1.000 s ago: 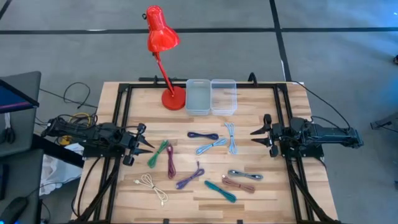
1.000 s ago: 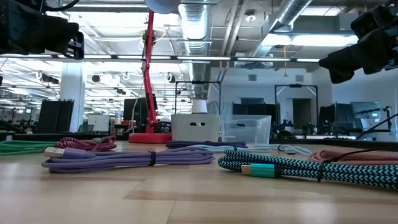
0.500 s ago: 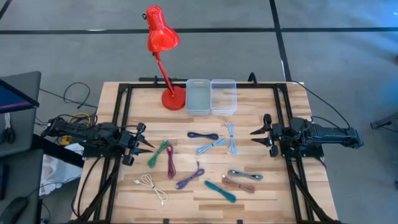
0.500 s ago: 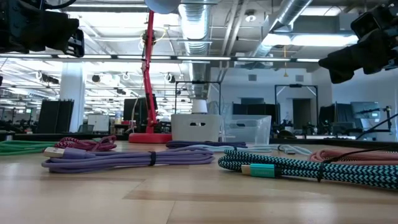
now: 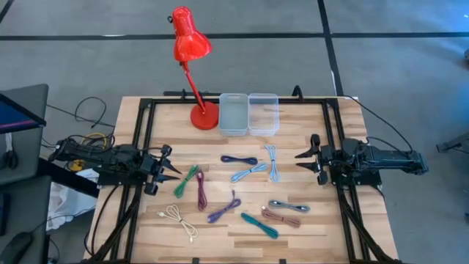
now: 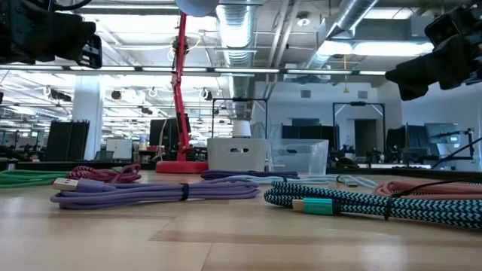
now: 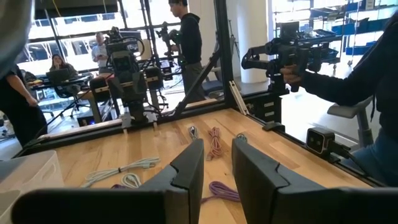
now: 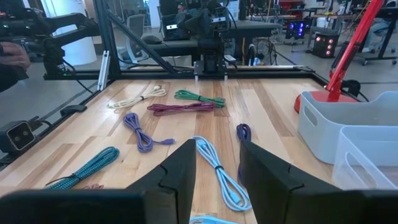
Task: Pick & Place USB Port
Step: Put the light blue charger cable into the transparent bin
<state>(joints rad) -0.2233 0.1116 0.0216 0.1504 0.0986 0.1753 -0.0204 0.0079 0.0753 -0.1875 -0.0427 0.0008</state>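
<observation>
Front row, lower frame: white cable [image 5: 179, 220], purple cable [image 5: 223, 208], teal cable [image 5: 260, 225], pink cable [image 5: 281, 218] and grey cable [image 5: 289, 207] lie apart on the table [image 5: 322, 242].
Middle row: green cable [image 5: 186, 180], maroon cable [image 5: 201, 191], navy cable [image 5: 239, 159] and two light-blue cables [image 5: 249, 172] [image 5: 272, 162] at frame centre.
Left gripper [image 5: 174, 171]: mid-left edge, fingers spread, empty, just beside the green cable.
Right gripper [image 5: 301, 161]: mid-right, fingers parted, empty.
Far, upper centre: two clear bins [image 5: 234, 114] [image 5: 263, 113], touching; red lamp [image 5: 193, 51] beside them.
</observation>
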